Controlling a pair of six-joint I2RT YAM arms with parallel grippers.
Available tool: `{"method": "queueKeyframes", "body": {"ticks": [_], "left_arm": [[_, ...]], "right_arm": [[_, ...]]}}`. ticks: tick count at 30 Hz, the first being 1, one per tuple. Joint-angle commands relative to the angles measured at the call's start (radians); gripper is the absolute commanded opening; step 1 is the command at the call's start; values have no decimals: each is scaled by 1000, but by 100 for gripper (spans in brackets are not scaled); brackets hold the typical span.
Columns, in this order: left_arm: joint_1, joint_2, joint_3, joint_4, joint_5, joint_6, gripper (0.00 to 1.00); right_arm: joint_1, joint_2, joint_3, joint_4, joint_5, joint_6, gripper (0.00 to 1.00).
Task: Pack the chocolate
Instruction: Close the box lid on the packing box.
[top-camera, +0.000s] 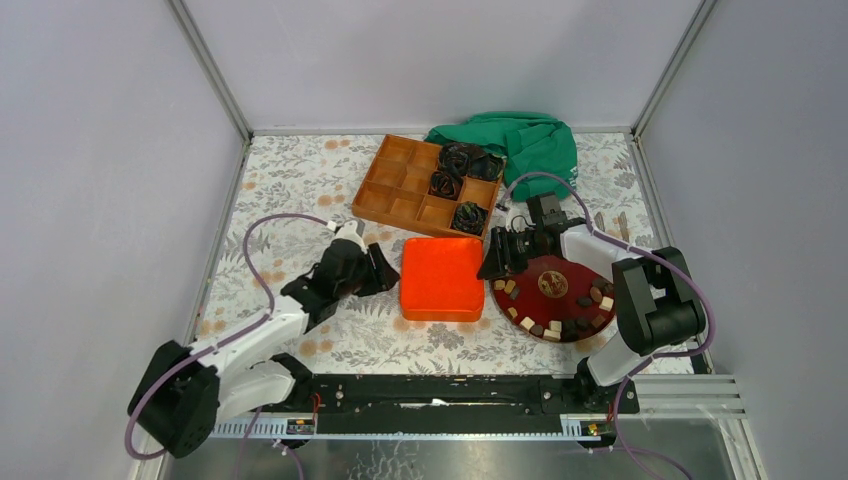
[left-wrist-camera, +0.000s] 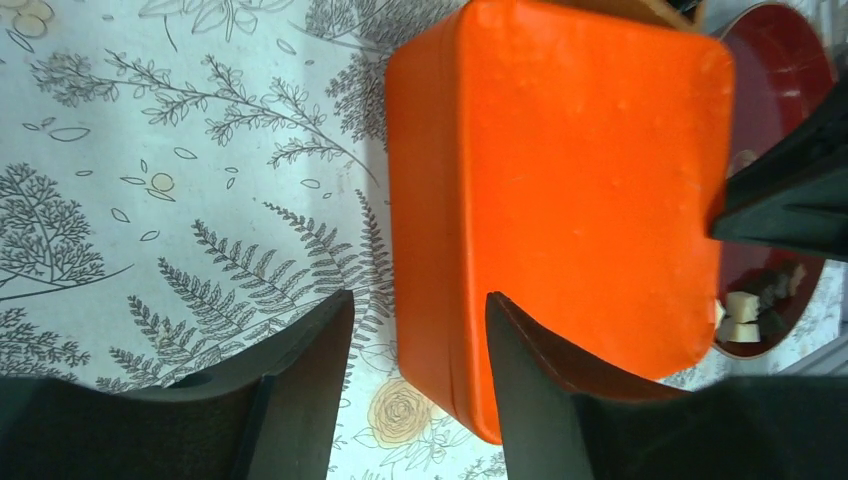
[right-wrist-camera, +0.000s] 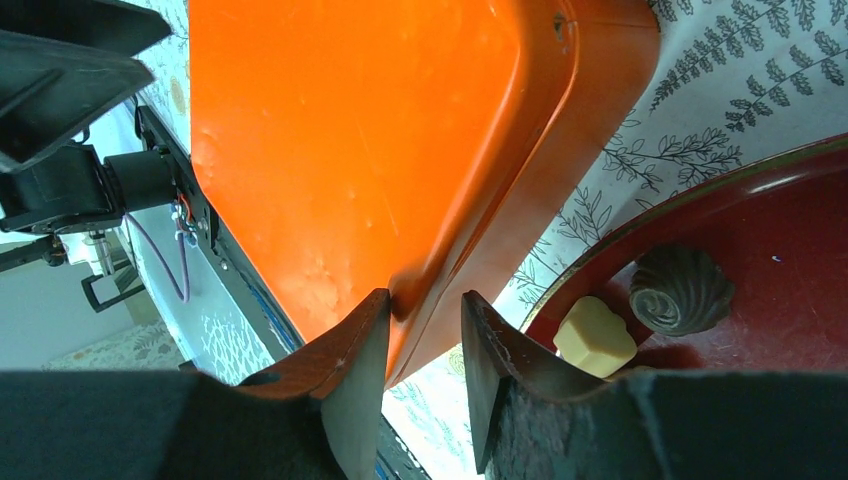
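lying on floral cloth (top-camera: 300, 180) between grey walls (top-camera: 100, 150), orange lid (top-camera: 441, 278), left hand (left-wrist-camera: 420, 305) wide, right hand (right-wrist-camera: 427, 305) narrow, grip unclear

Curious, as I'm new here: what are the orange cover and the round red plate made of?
Orange cover: likely painted metal, smooth semi-gloss, rounded corners, thin turned-down edge. Red plate: glossy, lacquered or glazed look, bright highlight along its rim; plastic or ceramic, unclear.

The rim of the orange lid (right-wrist-camera: 350, 130) is sitting between the fingers of the right gripper (right-wrist-camera: 425, 300), hiding whether they are pinching it. The red plate (left-wrist-camera: 790, 60) is peeking out behind the lid and getting cut off at the left wrist view's edge. From above, the chocolate (top-camera: 553, 331) is looking tiny, but rough shapes can be told.
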Motion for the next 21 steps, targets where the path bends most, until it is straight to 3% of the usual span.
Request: {"method": "queueKeyframes", "body": {"ticks": [1, 7, 15, 21], "left_arm": [[6, -113, 5, -64, -55, 15, 63], [6, -226, -80, 89, 110, 20, 98], [8, -2, -30, 161, 182, 25, 98], [8, 97, -15, 122, 140, 19, 85]], "right_arm": [[6, 18, 46, -10, 11, -18, 38], [6, 22, 51, -13, 9, -24, 37], [6, 37, 65, -23, 14, -34, 37], [5, 42, 71, -31, 21, -41, 36]]}}
